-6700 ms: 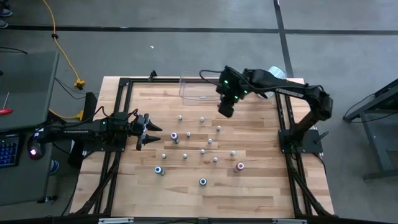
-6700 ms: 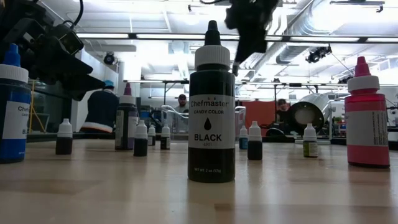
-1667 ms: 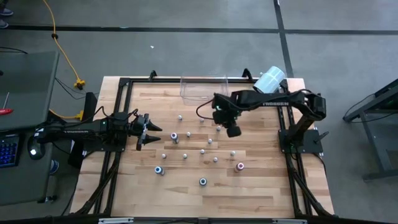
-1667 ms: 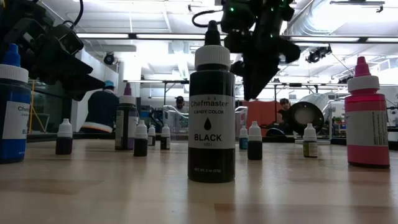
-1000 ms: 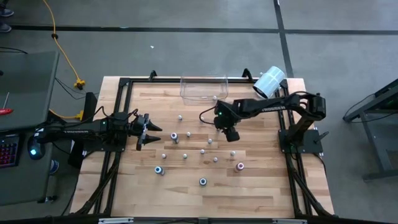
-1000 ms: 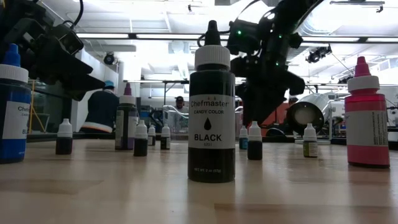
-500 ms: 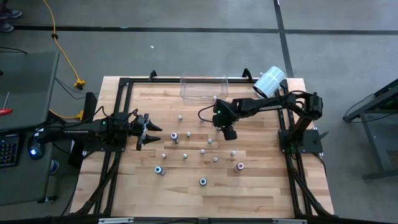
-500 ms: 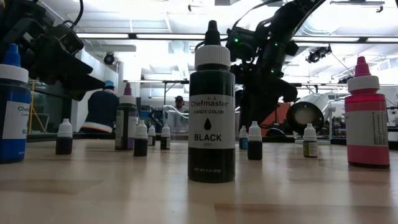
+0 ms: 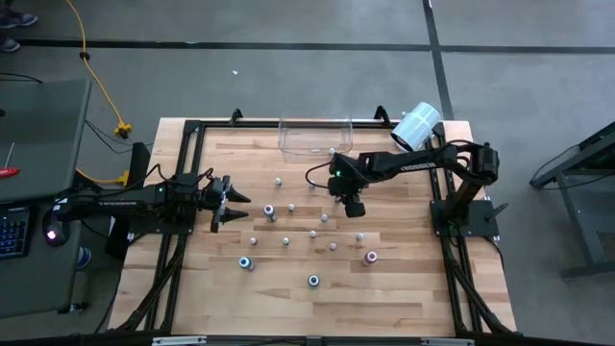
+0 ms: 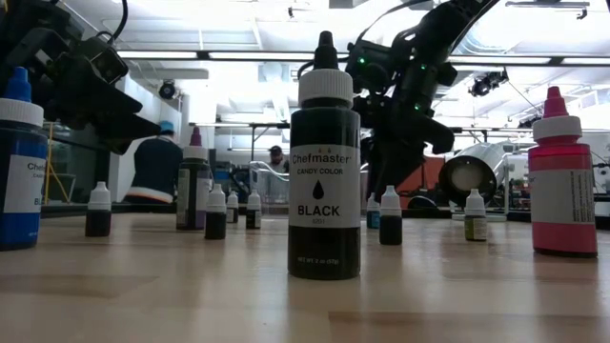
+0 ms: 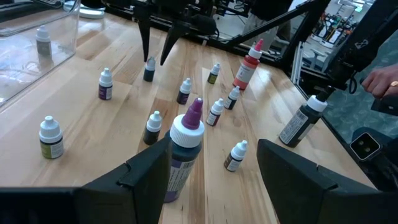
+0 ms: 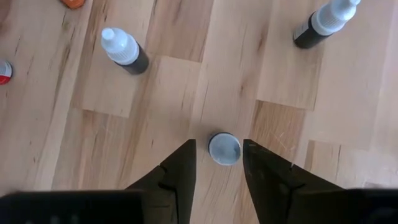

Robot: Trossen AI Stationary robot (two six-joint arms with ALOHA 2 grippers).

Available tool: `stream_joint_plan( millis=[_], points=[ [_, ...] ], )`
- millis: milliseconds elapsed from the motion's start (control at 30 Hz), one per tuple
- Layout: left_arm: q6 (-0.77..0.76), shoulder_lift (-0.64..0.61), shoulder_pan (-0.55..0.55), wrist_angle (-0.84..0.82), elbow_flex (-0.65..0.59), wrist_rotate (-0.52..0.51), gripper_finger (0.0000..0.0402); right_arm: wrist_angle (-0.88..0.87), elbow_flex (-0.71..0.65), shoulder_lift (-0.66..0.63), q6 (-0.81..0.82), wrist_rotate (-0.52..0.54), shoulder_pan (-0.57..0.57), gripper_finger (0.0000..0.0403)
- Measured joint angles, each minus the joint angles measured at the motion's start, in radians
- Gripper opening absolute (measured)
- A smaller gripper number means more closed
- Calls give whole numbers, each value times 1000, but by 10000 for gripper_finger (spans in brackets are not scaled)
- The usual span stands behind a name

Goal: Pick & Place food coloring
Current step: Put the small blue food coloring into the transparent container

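**Closing in on a small bottle**

Comparing with half a second ago, we see the right gripper [image 12: 218, 163] narrowed, its fingers [image 12: 180, 168] now flanking a small food coloring bottle [image 12: 224, 148] without touching it, just right of centre in the high view [image 9: 338, 200]. The arm has barely shifted. The left gripper [image 9: 233, 203] stays spread at centre-left; other bottles remain scattered on the table [image 9: 384, 308].
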Motion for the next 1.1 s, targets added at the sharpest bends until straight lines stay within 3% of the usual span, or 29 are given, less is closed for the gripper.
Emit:
stream_joint_plan(
  millis=[1100],
  points=[
    [0, 0, 0, 0, 0, 0, 234, 18, 0, 26, 19, 23, -1, 121]
  ],
)
